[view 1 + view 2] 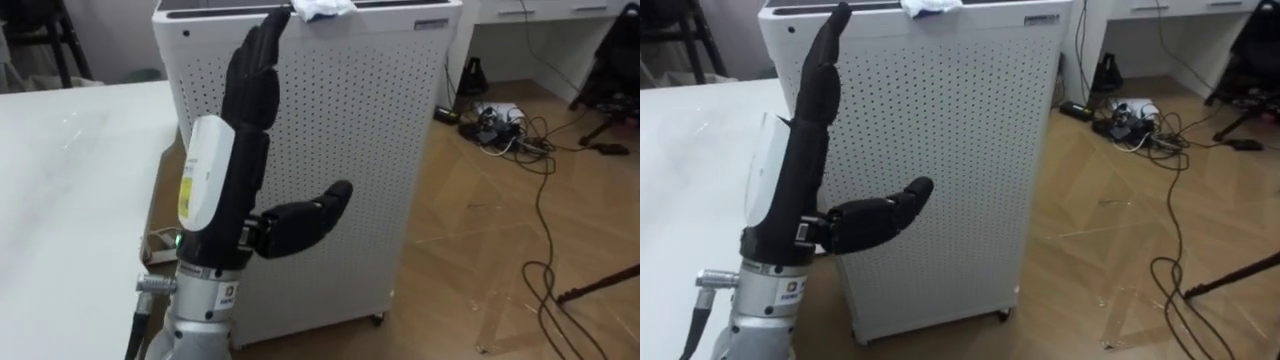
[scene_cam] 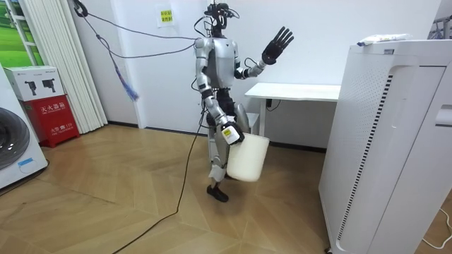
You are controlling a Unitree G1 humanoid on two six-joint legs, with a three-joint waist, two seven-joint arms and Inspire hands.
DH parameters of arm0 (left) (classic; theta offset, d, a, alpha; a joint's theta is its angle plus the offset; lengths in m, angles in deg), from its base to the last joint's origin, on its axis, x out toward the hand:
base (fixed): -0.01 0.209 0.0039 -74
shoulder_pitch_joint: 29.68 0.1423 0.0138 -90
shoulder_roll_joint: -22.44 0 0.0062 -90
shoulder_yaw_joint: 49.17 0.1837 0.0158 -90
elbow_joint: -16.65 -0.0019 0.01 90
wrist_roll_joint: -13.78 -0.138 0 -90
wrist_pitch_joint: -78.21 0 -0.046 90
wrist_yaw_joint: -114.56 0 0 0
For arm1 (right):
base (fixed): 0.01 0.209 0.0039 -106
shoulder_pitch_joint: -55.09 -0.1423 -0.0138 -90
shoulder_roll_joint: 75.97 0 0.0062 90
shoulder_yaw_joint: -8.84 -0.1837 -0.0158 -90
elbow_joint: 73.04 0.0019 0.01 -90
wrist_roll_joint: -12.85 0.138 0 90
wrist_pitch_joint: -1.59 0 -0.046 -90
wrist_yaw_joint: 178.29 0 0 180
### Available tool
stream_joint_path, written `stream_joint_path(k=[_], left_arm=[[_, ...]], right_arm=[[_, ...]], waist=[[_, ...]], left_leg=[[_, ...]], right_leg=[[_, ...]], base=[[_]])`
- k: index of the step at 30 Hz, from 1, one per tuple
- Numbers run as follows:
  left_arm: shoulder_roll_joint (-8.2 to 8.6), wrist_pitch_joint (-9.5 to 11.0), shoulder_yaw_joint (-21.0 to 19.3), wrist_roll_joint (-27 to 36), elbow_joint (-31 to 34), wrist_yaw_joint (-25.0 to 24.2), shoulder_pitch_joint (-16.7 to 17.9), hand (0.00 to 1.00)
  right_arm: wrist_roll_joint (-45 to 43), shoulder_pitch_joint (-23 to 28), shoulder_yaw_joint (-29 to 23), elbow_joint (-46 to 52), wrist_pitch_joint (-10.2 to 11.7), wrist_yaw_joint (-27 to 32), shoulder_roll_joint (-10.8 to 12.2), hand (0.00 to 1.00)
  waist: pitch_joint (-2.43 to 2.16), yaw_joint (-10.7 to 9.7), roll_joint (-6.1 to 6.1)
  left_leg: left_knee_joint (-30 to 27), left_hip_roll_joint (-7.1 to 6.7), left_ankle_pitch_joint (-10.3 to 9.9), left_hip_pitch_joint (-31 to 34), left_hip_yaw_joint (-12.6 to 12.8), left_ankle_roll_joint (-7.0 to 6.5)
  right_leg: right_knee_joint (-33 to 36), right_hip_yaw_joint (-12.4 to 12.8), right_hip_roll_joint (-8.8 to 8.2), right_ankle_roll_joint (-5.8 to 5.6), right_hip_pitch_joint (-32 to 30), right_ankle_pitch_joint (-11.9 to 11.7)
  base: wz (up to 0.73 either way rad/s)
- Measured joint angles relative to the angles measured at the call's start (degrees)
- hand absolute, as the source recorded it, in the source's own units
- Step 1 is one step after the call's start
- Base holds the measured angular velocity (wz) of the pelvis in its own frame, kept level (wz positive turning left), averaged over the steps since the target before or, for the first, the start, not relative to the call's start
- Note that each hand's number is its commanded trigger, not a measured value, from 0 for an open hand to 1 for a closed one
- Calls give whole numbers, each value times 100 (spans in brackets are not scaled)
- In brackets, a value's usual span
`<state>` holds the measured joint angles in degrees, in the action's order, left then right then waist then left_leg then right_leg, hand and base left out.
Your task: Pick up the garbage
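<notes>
A crumpled white and blue piece of garbage lies on the top of a tall white perforated cabinet; it also shows on the cabinet in the room view. My left hand is raised upright in front of the cabinet, open, fingers straight and thumb out to the side. The room view puts this hand well short of the cabinet, touching nothing. My right hand hangs low at my side and holds a white bin by its rim.
A white table lies to my left, close to the cabinet. Cables and a power strip sprawl on the wooden floor to the right. Beyond the cabinet to the right stands a white desk; a washing machine is at the room view's left.
</notes>
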<state>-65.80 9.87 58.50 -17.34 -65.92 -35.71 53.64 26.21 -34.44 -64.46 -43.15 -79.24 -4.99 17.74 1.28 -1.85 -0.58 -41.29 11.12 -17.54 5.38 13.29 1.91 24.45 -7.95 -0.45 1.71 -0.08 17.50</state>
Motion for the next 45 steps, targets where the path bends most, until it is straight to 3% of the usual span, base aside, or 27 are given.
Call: stream_joint_path(k=[1,2,4,5,6,7,8,9,10,12,13,15,19,21,22,23,25,27,28,29,30,32,33,34,35,38,45], left_arm=[[-18,2,-5,-4,-3,10,-1,0],[-31,29,0,4,-62,11,9,0],[-15,88,2,-36,-69,8,-4,0],[-3,169,-6,-80,-46,24,-26,0],[-11,254,-29,-126,-43,61,-21,0],[-1,282,-59,-147,-42,61,-21,0],[17,318,-145,-255,-45,88,-17,0],[25,342,-240,-389,-45,110,10,0],[29,353,-296,-472,-41,130,28,0],[9,377,-490,-600,-13,189,38,0],[-5,377,-533,-625,0,207,36,0],[-46,371,-687,-853,40,224,-6,0],[-54,393,-775,-1282,296,241,-9,0],[-52,404,-774,-1530,400,273,-13,0],[-57,404,-773,-1596,434,286,-21,0],[-76,411,-771,-1681,509,321,-40,0],[-101,446,-772,-1728,556,359,-120,0],[-123,451,-798,-1884,683,428,-226,0],[-127,457,-797,-1960,714,464,-247,0],[-129,465,-797,-2041,729,530,-286,0],[-142,450,-797,-2039,729,570,-304,0],[-153,444,-797,-2036,728,602,-332,0],[-167,438,-797,-2031,728,614,-333,0],[-166,439,-798,-2031,719,616,-321,0],[-181,447,-793,-2034,729,604,-299,0],[-240,417,-831,-2086,890,623,-315,0],[-278,240,-834,-2164,1443,598,-314,0]], right_arm=[[-13,3,1,0,0,-15,-23,100],[-10,41,4,2,0,-17,-63,100],[19,66,-49,10,0,10,-128,100],[25,69,-128,10,-3,32,-159,100],[23,78,-221,9,-5,63,-213,100],[23,91,-219,9,-6,73,-218,100],[15,107,-190,6,-31,90,-207,100],[-14,171,-158,5,-47,87,-175,100],[-22,209,-162,5,-50,87,-164,100],[-21,249,-170,3,-55,44,-167,100],[-19,247,-179,4,-53,28,-154,100],[-26,237,-188,26,-54,27,-138,100],[-46,228,-181,40,-57,42,-130,100],[-48,228,-159,39,-63,35,-124,100],[-47,224,-159,40,-63,34,-124,100],[-44,204,-160,46,-63,23,-117,100],[-26,177,-178,59,-63,28,-124,100],[-57,171,-203,112,-60,27,-119,100],[-85,169,-196,114,-53,23,-113,100],[-127,152,-171,110,-50,17,-114,100],[-149,160,-163,135,-51,-8,-113,100],[-224,163,-164,140,-54,-50,-107,100],[-269,140,-164,141,-56,-36,-87,100],[-293,131,-166,137,-59,-29,-89,100],[-360,135,-167,114,-73,-21,-86,100],[-411,70,-90,130,-111,-62,-82,100],[-561,75,5,321,-232,-194,-112,100]], waist=[[4,2,6],[39,10,61],[33,-19,72],[31,47,71],[30,154,71],[29,220,69],[18,343,61],[-69,380,98],[-118,386,98],[-136,410,191],[-147,390,215],[-136,405,232],[-118,397,171],[-83,396,184],[-92,395,165],[-48,382,238],[-42,390,199],[-51,515,70],[-45,504,35],[-14,544,-12],[-14,536,-49],[-10,525,-59],[-7,523,-42],[0,511,-55],[-30,492,-96],[-48,568,-140],[-39,573,-112]], left_leg=[[-142,7,78,50,-29,-7],[-461,-17,281,257,-162,-57],[-324,-314,239,603,-441,-137],[181,-554,250,859,-479,-129],[871,-786,401,1046,-604,-26],[1252,-876,548,1098,-689,-23],[1870,-984,996,1179,-930,-93],[2095,-1076,1354,1173,-1107,-131],[2108,-1121,1462,1110,-1135,-190],[1962,-1247,1581,986,-1130,-371],[1921,-1270,1556,995,-1116,-408],[1709,-1305,1293,1010,-995,-477],[1356,-1383,856,991,-862,-561],[1296,-1453,647,867,-801,-652],[1291,-1498,613,821,-793,-685],[1288,-1606,542,723,-780,-751],[1183,-1680,405,663,-800,-841],[1213,-1684,318,568,-890,-906],[1265,-1684,313,524,-947,-914],[1366,-1675,317,461,-1070,-915],[1421,-1654,320,442,-1133,-914],[1500,-1657,320,389,-1221,-914],[1536,-1683,318,348,-1253,-910],[1551,-1686,305,313,-1303,-890],[1619,-1678,302,245,-1422,-858],[1730,-1587,305,189,-1506,-788],[1999,-1575,313,-71,-1556,-768]], right_leg=[[43,57,3,35,3,4],[62,233,36,63,76,25],[55,360,-15,90,80,52],[43,498,-40,90,12,53],[19,584,-62,75,3,66],[21,613,-62,75,8,80],[22,644,-48,88,31,133],[23,681,-46,38,82,219],[15,683,-61,-3,128,261],[-112,448,-216,-131,313,349],[-160,418,-246,-155,340,351],[-255,374,-363,-235,441,368],[5,152,-580,-389,517,473],[683,-34,-791,-427,409,494],[921,-44,-865,-428,350,493],[1452,-59,-1005,-489,187,458],[1959,-78,-1142,-584,-14,274],[2145,-172,-1143,-628,-86,-57],[2129,-163,-1129,-658,-92,-54],[1944,-153,-1095,-658,-165,143],[1674,-167,-1044,-628,-313,304],[943,-109,-1015,-611,-533,319],[332,-26,-990,-578,-620,44],[221,26,-946,-731,-657,-239],[81,-14,-883,-697,-550,-306],[-332,-129,-741,-649,-282,-380],[-696,-184,-703,-642,52,-384]], base=[[-19],[-10],[-4],[-24],[-39],[-57],[-57],[-50],[-35],[-30],[-18],[-19],[-14],[2],[11],[18],[18],[6],[8],[16],[20],[28],[29],[39],[24],[15],[6]])
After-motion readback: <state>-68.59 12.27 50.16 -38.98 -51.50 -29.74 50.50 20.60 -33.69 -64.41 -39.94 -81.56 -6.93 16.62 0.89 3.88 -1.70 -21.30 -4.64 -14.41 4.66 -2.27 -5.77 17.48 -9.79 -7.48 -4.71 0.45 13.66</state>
